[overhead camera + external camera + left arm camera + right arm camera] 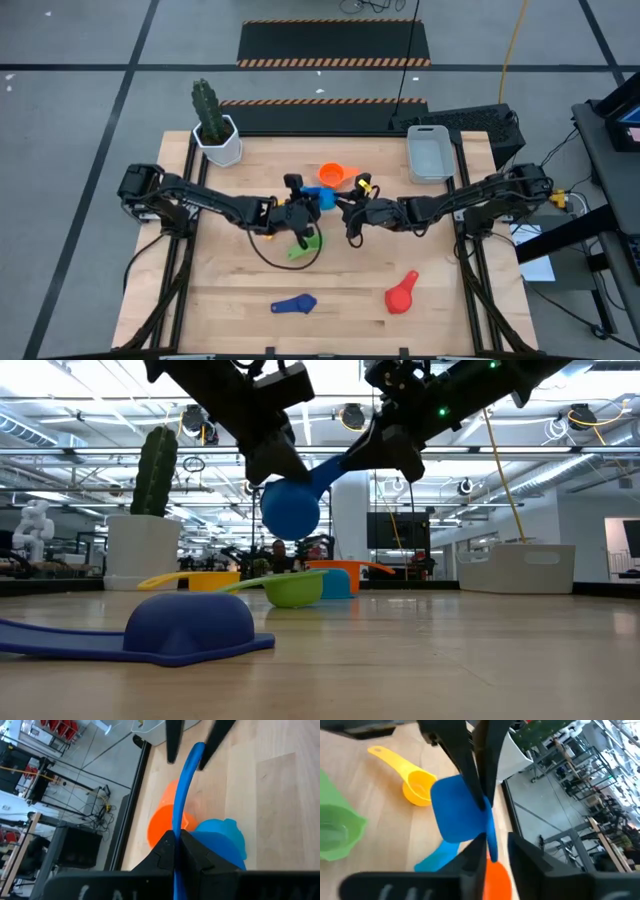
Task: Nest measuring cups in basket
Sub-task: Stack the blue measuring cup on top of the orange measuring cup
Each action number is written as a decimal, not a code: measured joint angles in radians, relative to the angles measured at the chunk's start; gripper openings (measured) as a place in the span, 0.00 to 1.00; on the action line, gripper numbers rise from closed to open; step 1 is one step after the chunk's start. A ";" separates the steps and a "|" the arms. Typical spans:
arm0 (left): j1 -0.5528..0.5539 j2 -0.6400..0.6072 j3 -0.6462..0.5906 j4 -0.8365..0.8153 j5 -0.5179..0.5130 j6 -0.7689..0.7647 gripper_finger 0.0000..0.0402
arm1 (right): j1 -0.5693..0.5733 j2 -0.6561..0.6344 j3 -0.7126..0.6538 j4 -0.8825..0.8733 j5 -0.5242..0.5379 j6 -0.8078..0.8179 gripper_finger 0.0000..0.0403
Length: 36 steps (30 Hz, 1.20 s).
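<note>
A blue measuring cup hangs in the air over the table's middle. My left gripper is shut on it and reaches in from the table's left. My right gripper comes from the right. It is open, its fingers close on either side of the handle's free end. On the table lie an orange cup, a light blue cup, a yellow cup, a green cup, a dark blue cup and a red cup. The pale basket stands at the far right. My left gripper pinches the blue cup between its two fingers where the handle meets the bowl. The fingers slant down from the table's left and lie along the handle. The cup is lifted clear, with the bowl hanging low and the handle rising toward my right gripper. My right gripper has one finger right against the handle's end; I cannot tell whether it touches.
A white pot with a cactus stands at the far left corner. A dark cable hangs in a loop from my left arm. The dark blue cup lies between the green cup and the near edge.
</note>
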<state>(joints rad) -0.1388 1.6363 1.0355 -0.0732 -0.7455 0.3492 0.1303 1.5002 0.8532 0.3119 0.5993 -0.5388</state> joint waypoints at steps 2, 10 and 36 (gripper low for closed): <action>-0.006 0.000 0.000 0.012 -0.004 0.011 0.02 | 0.001 0.000 0.000 -0.001 -0.002 -0.002 0.09; -0.019 0.000 -0.002 0.029 -0.008 0.033 0.04 | -0.013 -0.001 -0.001 -0.009 -0.046 -0.005 0.02; 0.075 -0.183 -0.075 -0.051 0.232 -0.231 0.38 | -0.112 -0.190 -0.047 -0.189 -0.175 -0.016 0.00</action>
<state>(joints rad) -0.0637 1.4529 0.9604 -0.1237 -0.5137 0.1184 0.0183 1.3098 0.8059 0.1225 0.4238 -0.5547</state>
